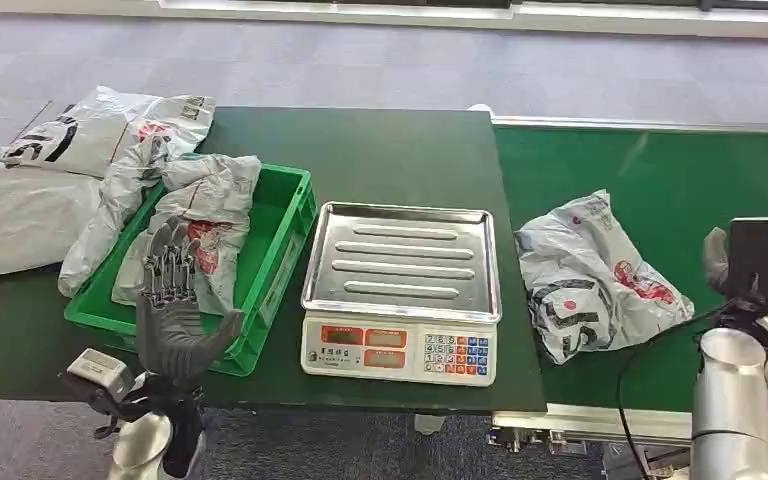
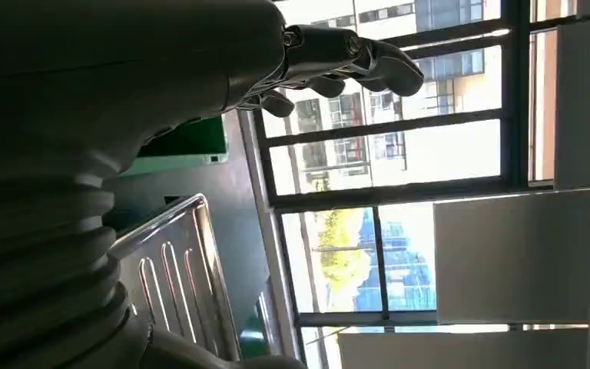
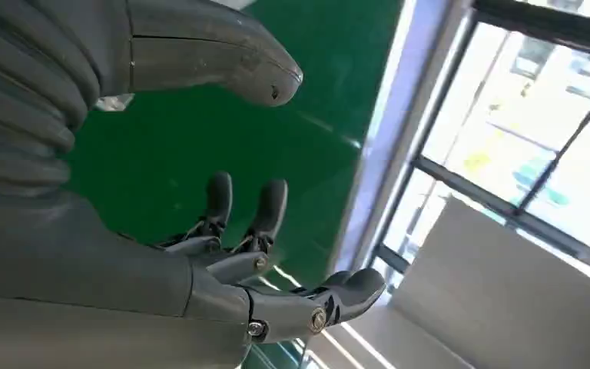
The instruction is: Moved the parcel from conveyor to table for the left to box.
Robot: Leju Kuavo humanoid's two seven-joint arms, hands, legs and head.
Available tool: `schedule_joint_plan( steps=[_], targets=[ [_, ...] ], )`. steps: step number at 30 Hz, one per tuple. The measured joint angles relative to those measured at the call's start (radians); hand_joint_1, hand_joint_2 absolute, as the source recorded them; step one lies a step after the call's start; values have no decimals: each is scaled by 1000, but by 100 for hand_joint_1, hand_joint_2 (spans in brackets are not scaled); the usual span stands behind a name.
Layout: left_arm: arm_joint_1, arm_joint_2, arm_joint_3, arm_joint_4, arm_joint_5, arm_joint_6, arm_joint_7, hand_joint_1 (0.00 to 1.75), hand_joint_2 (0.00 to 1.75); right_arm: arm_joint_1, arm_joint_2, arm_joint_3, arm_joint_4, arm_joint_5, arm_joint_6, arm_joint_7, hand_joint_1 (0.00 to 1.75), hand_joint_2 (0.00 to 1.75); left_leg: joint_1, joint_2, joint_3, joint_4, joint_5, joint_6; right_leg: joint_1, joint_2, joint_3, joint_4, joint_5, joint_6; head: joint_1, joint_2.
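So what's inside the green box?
A crumpled grey-white parcel bag with red and black print lies in the green box, one end hanging over its rim. The left hand hovers over the near end. Whatever lies under the bag is covered.

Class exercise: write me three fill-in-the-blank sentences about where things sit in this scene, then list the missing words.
1. The grey parcel nearest the right hand lies on the green ____.
2. The scale has a bare metal ____ on top.
3. The left hand hovers at the near edge of the green ____, which holds another parcel.

Missing words: conveyor; tray; crate
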Motion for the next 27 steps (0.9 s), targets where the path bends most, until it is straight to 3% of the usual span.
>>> schedule_joint_plan(
  steps=[12,27],
  targets=[
    [-11,12,-2,6,21,-5,0,0,175,-134,-13,29,311,62,-5,29,0,175,0,0,0,0,0,0,0,0,-1,0,0,0,0,0],
    [-56,16,-26,36,26,-36,-1,0,175,-236,31,112,599,201,386,240,0,175,0,0,0,0,0,0,0,0,-1,1,0,-1,0,0]
  ],
)
